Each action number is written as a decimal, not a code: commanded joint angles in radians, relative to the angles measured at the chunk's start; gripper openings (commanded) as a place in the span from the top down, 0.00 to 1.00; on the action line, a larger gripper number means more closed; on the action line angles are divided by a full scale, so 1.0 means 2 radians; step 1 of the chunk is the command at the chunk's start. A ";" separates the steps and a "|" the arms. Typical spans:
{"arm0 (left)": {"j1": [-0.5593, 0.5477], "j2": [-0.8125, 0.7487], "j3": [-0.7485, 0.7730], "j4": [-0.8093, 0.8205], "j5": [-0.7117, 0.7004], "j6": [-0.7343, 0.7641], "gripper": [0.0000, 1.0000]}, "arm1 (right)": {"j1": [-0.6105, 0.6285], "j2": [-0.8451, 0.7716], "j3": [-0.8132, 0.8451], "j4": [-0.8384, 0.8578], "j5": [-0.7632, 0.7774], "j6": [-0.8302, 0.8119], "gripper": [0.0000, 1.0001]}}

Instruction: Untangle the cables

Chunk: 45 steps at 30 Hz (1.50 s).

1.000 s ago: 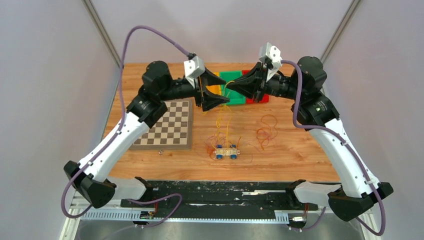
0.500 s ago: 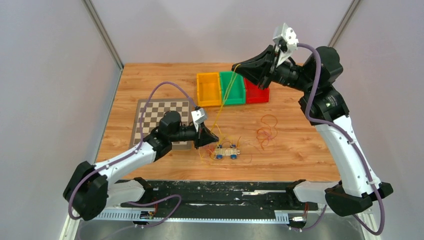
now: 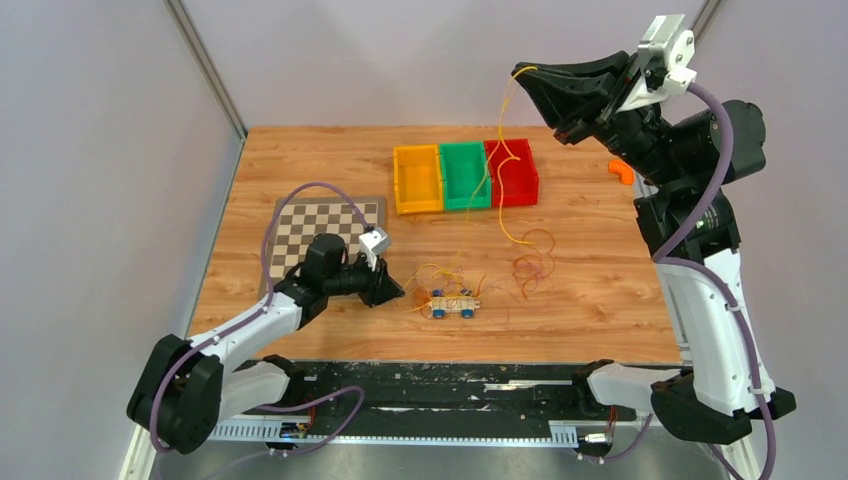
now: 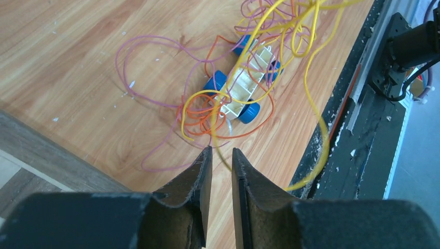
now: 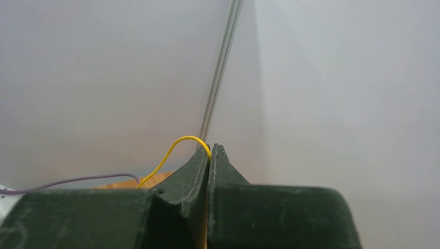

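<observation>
Cables (image 3: 455, 285), thin thread-like wires in yellow, orange and red, lie knotted in loops near the front middle of the light wooden table (image 3: 600, 300). We see a separate coil of red-orange loops (image 3: 532, 262) just to their right.

Our right gripper (image 3: 522, 72) is raised high above the far side. Its fingers are clenched on one long yellow cable (image 3: 500, 130) that trails down past the bins toward the tabletop.

Our left gripper (image 3: 398, 292) sits low just left of the tangle, jaws parted by a narrow gap and clamping nothing. A yellow strand crosses that gap in the wrist view, and we cannot tell whether it touches.

Behind that gripper lies a brown-and-cream chessboard (image 3: 300, 225). Toward the far edge, three plastic bins stand side by side: a yellow bin (image 3: 417, 180), a green bin (image 3: 460, 170) and a red bin (image 3: 520, 182).

Inside the tangle rests a small cream block with blue wheels (image 3: 453, 304), with cables looped over it. A small orange piece (image 3: 621, 170) lies near the right edge.
</observation>
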 commanded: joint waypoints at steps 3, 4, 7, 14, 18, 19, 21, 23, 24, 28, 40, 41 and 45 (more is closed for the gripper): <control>0.015 -0.017 -0.002 -0.022 -0.016 0.012 0.85 | -0.012 0.001 0.011 0.023 0.097 -0.052 1.00; 0.016 -0.018 -0.003 -0.022 -0.020 0.011 0.88 | -0.019 0.005 0.019 0.026 0.104 -0.051 1.00; 0.017 -0.012 -0.001 -0.024 -0.021 0.008 0.85 | -0.046 0.020 0.050 0.038 0.082 -0.030 1.00; 0.013 -0.089 0.072 -0.012 0.052 0.033 0.01 | -0.049 0.017 0.029 0.044 -0.003 -0.004 1.00; -0.020 -0.052 0.177 -0.040 0.040 0.067 0.00 | -0.050 0.019 0.014 0.049 -0.021 0.022 1.00; -0.025 -0.042 0.191 -0.033 0.039 0.066 0.00 | -0.049 0.020 0.015 0.050 -0.023 0.025 1.00; -0.050 -0.008 0.219 0.001 0.037 0.064 0.00 | -0.049 0.022 0.019 0.053 -0.023 0.029 1.00; -0.076 0.031 0.234 0.045 0.028 0.060 0.00 | -0.049 0.029 0.030 0.054 -0.023 0.032 1.00; -0.089 0.059 0.237 0.079 0.017 0.052 0.00 | -0.049 0.033 0.039 0.054 -0.023 0.036 1.00; -0.124 0.137 0.235 0.150 0.010 0.055 0.02 | -0.049 0.057 0.096 0.051 -0.011 0.050 1.00; -0.057 0.268 0.124 0.125 -0.007 -0.031 0.68 | -0.051 0.092 0.246 0.067 0.121 -0.041 1.00; -0.054 0.263 0.116 0.113 -0.005 -0.033 0.58 | -0.051 0.092 0.247 0.068 0.130 -0.049 1.00; -0.046 0.232 0.095 0.092 -0.003 -0.030 0.40 | -0.051 0.076 0.214 0.090 0.127 -0.061 1.00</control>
